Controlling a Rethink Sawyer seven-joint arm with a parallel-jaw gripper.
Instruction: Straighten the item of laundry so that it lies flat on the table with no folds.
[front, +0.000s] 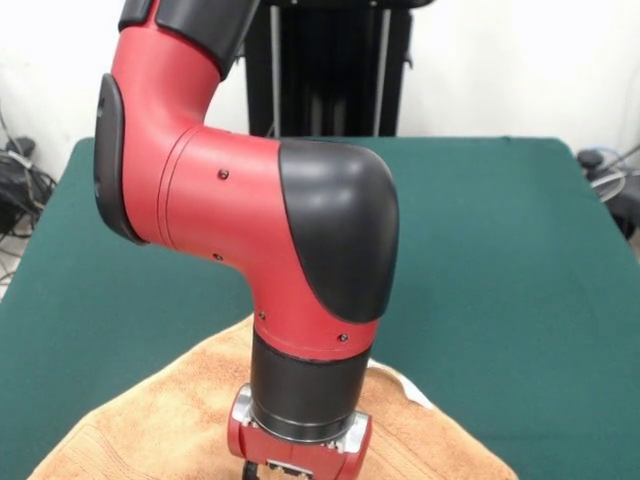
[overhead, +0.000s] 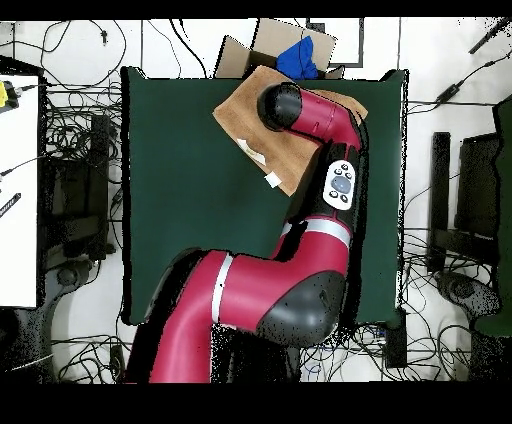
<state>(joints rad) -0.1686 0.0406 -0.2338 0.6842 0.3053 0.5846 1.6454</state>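
- Lowest in the front view, my gripper (front: 268, 468) hangs over the towel (front: 150, 430); I cannot tell its state.
- Overhead, the towel sits skewed at the table's (overhead: 190, 180) upper edge, tags (overhead: 272, 180) at its lower-left side.

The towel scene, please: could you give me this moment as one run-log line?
arm: over towel | gripper: hidden by wrist, state unknown | towel: angled at table edge, white tags showing | flatness: unconfirmed, arm covers middle

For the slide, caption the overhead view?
Sawyer arm reaching over the tan towel at the green table's far edge.
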